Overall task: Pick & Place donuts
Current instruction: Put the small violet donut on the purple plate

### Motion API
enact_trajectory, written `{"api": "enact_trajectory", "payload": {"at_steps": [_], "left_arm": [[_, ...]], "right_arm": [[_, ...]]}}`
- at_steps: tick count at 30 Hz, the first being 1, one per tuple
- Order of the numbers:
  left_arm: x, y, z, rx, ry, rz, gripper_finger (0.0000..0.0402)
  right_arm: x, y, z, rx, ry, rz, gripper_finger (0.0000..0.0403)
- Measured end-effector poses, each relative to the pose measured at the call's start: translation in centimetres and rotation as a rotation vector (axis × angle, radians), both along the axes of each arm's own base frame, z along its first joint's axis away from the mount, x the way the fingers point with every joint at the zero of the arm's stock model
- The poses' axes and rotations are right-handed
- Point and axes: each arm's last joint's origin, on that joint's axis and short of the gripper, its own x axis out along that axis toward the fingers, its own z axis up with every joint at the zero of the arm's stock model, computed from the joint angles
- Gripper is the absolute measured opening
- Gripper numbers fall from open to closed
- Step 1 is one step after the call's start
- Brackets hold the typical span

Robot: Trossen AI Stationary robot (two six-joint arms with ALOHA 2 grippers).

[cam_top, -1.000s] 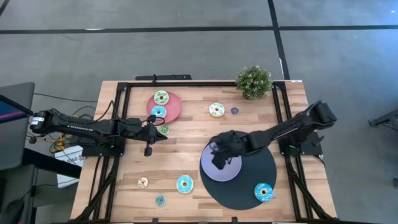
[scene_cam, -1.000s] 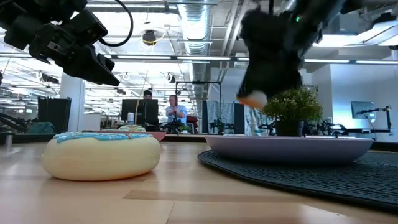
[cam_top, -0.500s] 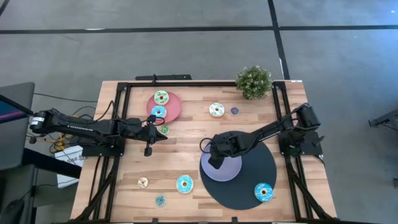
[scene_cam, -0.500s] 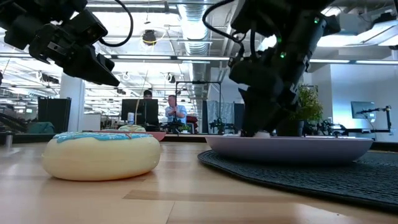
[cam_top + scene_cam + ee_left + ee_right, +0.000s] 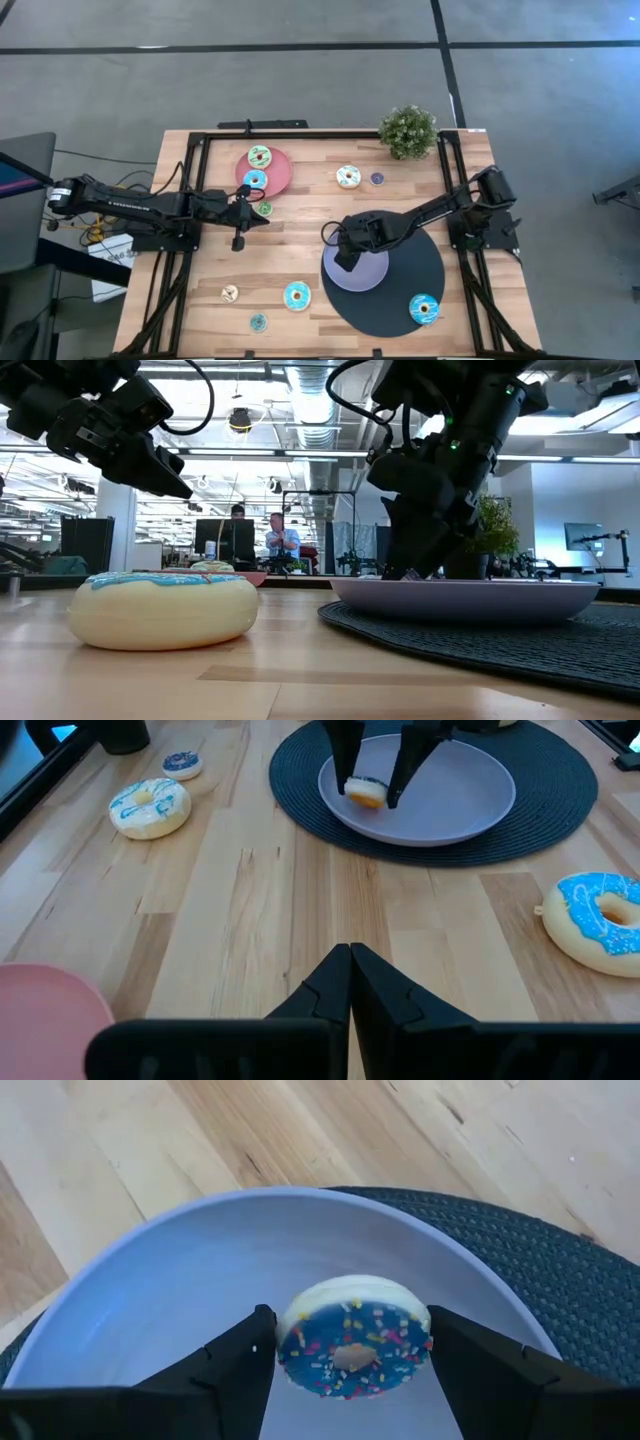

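A small donut with dark blue icing and sprinkles is tilted between my right gripper's fingers, low at the lavender plate, near the plate's left rim. My right gripper points steeply down over it, open, one finger close on either side of the donut. My left gripper hangs shut above the table's left half. Two donuts sit on the pink plate. Others lie loose on the wood, among them a teal one and a cream one.
The lavender plate sits on a round black mat, which also carries a teal donut. A potted plant stands at the far right. A black frame edges the table. In the low view a big donut lies near the camera.
My right gripper has come down onto the lavender plate, carrying the blue donut. The donut was held clear above the plate a second ago and is now tilted, low at the plate. For the last half second the gripper has stayed in place.
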Motion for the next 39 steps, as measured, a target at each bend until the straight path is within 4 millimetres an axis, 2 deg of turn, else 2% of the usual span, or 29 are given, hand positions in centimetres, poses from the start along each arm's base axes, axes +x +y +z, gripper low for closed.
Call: {"api": "enact_trajectory", "payload": {"at_steps": [6,11,18,22,26,29,35,39], "left_arm": [[0.0,0.0,0.0,0.0,0.0,0.0,0.0],[0.0,0.0,0.0,0.0,0.0,0.0,0.0],[0.0,0.0,0.0,0.0,0.002,0.0,0.0],[0.0,0.0,0.0,0.0,0.001,0.0,0.0],[0.0,0.0,0.0,0.0,0.003,0.0,0.0],[0.0,0.0,0.0,-0.001,0.004,-0.001,0.0],[-0.1,0.0,-0.2,-0.002,0.017,0.0,0.0],[-0.1,0.0,-0.2,-0.004,0.017,0.0,0.0]], "right_arm": [[0.0,0.0,0.1,0.0,0.0,0.006,0.0246],[-0.4,-0.3,1.0,0.003,-0.001,0.004,0.0246],[-1.3,-0.5,3.9,0.012,-0.074,0.002,0.0246],[-2.8,-0.9,5.9,-0.003,-0.059,-0.037,0.0246],[-5.6,-1.7,7.0,-0.059,0.044,-0.144,0.0237],[-8.2,-2.3,6.4,-0.076,0.085,-0.244,0.0227],[-12.9,-3.8,3.1,-0.077,0.014,-0.454,0.0223],[-14.7,-5.0,1.8,-0.136,-0.057,-0.597,0.0238]]}}
